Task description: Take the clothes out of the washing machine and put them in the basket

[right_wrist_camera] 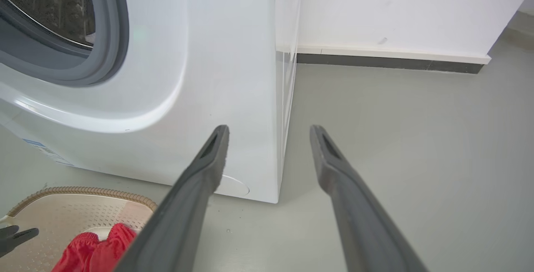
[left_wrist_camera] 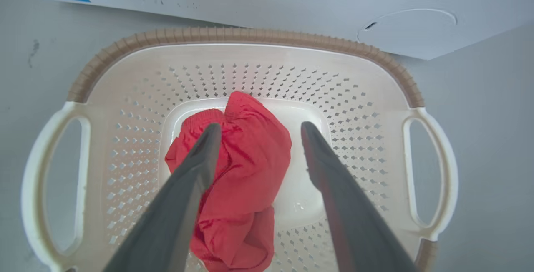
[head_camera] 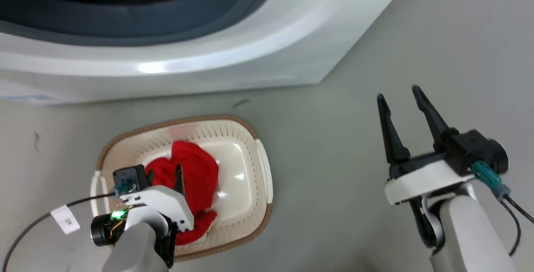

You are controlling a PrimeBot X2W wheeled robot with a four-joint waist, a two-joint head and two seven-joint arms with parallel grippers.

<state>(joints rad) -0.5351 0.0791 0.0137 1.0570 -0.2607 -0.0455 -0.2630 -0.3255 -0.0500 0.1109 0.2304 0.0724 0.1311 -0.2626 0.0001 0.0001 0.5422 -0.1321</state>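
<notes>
The clothes [head_camera: 196, 172] are a crumpled red bundle lying in the bottom of the cream basket [head_camera: 179, 120] with the brown rim, which stands on the floor before the washing machine [head_camera: 250, 55]. My left gripper [head_camera: 164, 176] hangs open just over the bundle. In the left wrist view its gripper [left_wrist_camera: 259, 128] fingers straddle the red clothes [left_wrist_camera: 250, 159] inside the basket [left_wrist_camera: 250, 34] without pinching them. My right gripper [head_camera: 398, 93] stands open and empty above bare floor, right of the basket. In the right wrist view that gripper [right_wrist_camera: 269, 128] points at the washing machine [right_wrist_camera: 208, 76] corner, with its grey ring [right_wrist_camera: 112, 34].
Grey floor [head_camera: 333, 159] spreads to the right of the basket and washer. A wall with a dark baseboard [right_wrist_camera: 392, 61] runs behind. A black cable with a white tag [head_camera: 66, 220] trails from my left wrist. A round cover [left_wrist_camera: 411, 26] sits low on the washer front.
</notes>
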